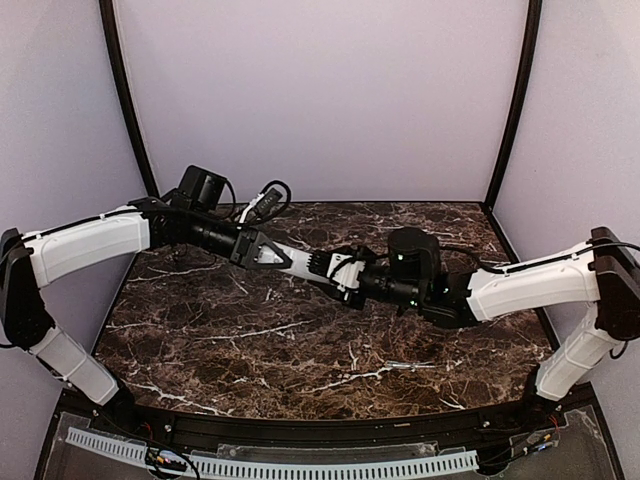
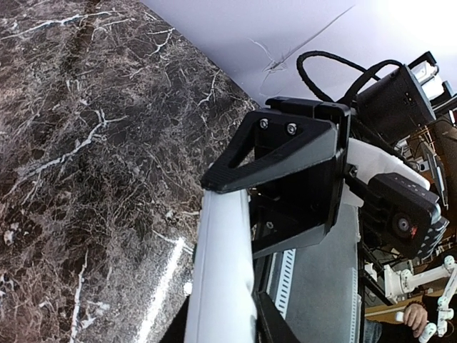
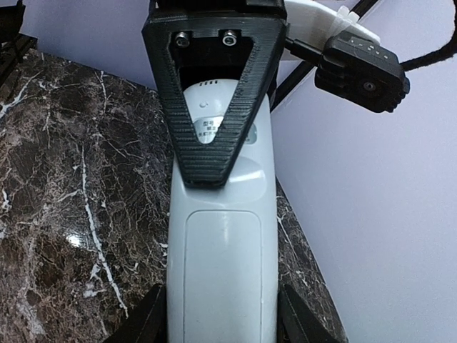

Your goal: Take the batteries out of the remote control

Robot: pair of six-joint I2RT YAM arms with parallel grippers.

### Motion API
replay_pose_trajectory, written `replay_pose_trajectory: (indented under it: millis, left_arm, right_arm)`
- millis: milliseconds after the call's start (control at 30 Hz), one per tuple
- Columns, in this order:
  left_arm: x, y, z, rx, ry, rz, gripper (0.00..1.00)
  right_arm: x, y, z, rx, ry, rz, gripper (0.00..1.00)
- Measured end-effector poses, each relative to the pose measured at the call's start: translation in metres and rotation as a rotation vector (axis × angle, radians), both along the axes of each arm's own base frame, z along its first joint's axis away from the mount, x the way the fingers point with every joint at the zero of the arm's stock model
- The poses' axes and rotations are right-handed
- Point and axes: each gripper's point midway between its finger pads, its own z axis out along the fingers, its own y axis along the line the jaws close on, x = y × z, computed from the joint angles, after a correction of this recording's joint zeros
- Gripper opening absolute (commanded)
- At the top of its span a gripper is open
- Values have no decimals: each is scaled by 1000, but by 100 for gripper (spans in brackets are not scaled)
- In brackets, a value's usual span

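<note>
The white remote control (image 1: 301, 257) hangs in the air above the marble table (image 1: 250, 340), held at both ends. My left gripper (image 1: 283, 256) is shut on its left end. My right gripper (image 1: 337, 269) is shut on its right end. In the right wrist view the remote (image 3: 221, 236) runs up between my right fingers (image 3: 146, 321), back side up, with its battery cover (image 3: 223, 279) closed. The left gripper's black ribbed finger (image 3: 213, 121) lies across its far end. In the left wrist view the remote (image 2: 225, 264) is clamped in the left gripper (image 2: 225, 318). The batteries are hidden inside.
The dark marble table lies below, with lilac walls (image 1: 320, 90) at the back and sides. A black frame post (image 1: 512, 100) stands at each back corner. A perforated white strip (image 1: 270, 465) runs along the near edge.
</note>
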Motion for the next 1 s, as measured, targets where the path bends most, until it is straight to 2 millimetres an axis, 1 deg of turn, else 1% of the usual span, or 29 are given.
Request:
replay_pose_trajectory:
  millis: [67, 100, 133, 167, 267, 300, 400, 433, 500, 767, 900, 1000]
  left_arm:
    - [-2, 0, 2, -7, 9, 3, 2]
    - [-2, 1, 3, -9, 12, 5, 1]
    - [-2, 1, 3, -8, 16, 10, 1]
    - [-2, 2, 3, -9, 18, 16, 1]
    - [-1, 5, 3, -5, 12, 29, 0]
    - [0, 6, 2, -2, 10, 34, 0]
    - [-1, 5, 3, -4, -5, 35, 0]
    - [-1, 5, 4, -5, -11, 35, 0]
    - [-1, 5, 6, -6, -23, 37, 0]
    - [9, 16, 12, -2, -93, 101, 0]
    - [12, 23, 16, -20, -137, 141, 0]
    - [16, 29, 18, -26, -154, 178, 0]
  right_arm:
    - [1, 1, 0, -4, -10, -1, 22]
    - [1, 2, 0, -5, -13, -2, 25]
    - [1, 3, 1, -3, -15, -2, 30]
    - [1, 4, 1, -2, -15, -6, 36]
    - [4, 7, 1, -2, -10, -21, 62]
    - [5, 8, 0, -1, -6, -27, 69]
    - [12, 12, 4, 28, 19, -65, 84]
    - [13, 12, 5, 40, 27, -75, 91]
    - [15, 11, 8, 58, 38, -97, 98]
    - [20, 3, 13, 113, 107, -164, 98]
    - [17, -4, 19, 142, 202, -189, 99]
    - [18, -5, 21, 149, 284, -215, 99]
